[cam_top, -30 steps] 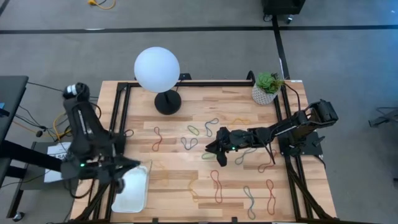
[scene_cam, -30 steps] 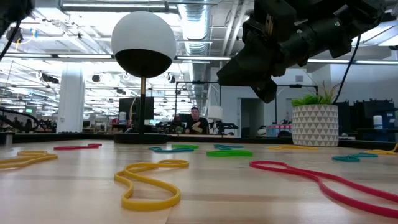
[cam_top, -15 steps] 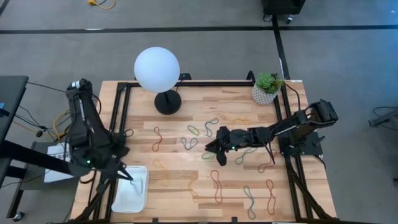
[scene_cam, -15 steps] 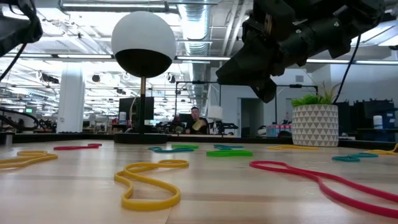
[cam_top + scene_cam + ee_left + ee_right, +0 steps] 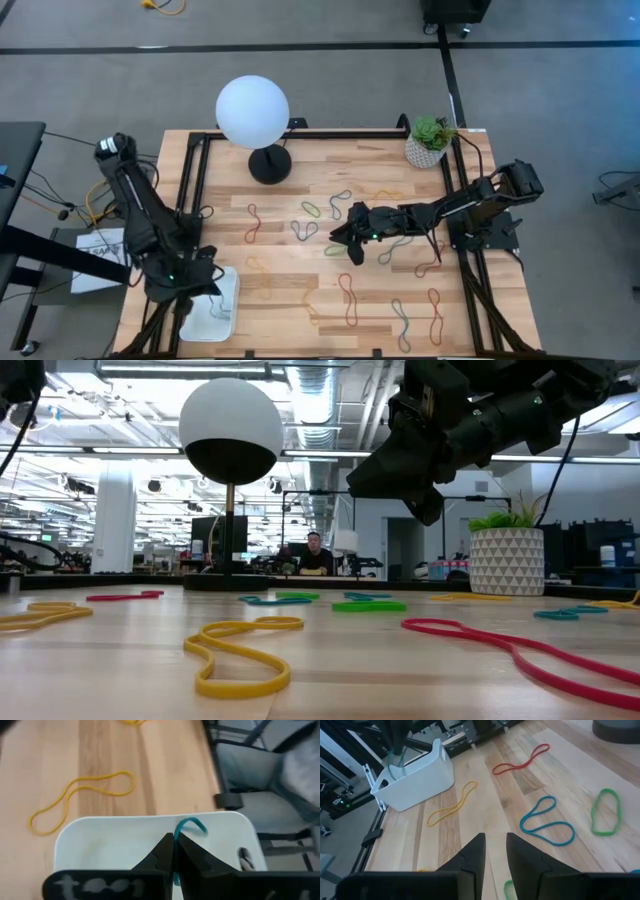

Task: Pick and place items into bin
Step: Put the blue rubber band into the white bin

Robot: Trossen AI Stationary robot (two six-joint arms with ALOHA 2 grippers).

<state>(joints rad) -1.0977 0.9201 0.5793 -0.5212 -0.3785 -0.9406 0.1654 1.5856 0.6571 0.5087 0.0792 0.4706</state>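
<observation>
So the bin (image 5: 215,305) sits at the near-left corner of the table (image 5: 330,200), and the left gripper (image 5: 196,290) is right over it. In the left wrist view its fingers are pressed together, pinching a teal band (image 5: 190,826) that curls out past the tips and hangs down into the bin (image 5: 115,842). Apart from that dangling band, the bit of bin floor I can see looks plain white; can't tell if anything else is lying in there, since the arm blocks most of it from above. From the right wrist view you can see the same teal band (image 5: 396,762) dropping over the bin (image 5: 415,780) rim.

Just outside the bin there's a yellow band (image 5: 80,797) flat on the wood, near the bin's wall but not touching it.

The right gripper (image 5: 350,243) hangs over the middle of the table, well away from the bin, fingers a little apart with nothing between them. Below it the loose stuff is still spread around: a red band (image 5: 520,760), a blue band (image 5: 547,822) and a green band (image 5: 606,812) all lying on the wood, none in any container.

The white globe lamp (image 5: 253,112) and potted plant (image 5: 428,140) stand along the far edge.
</observation>
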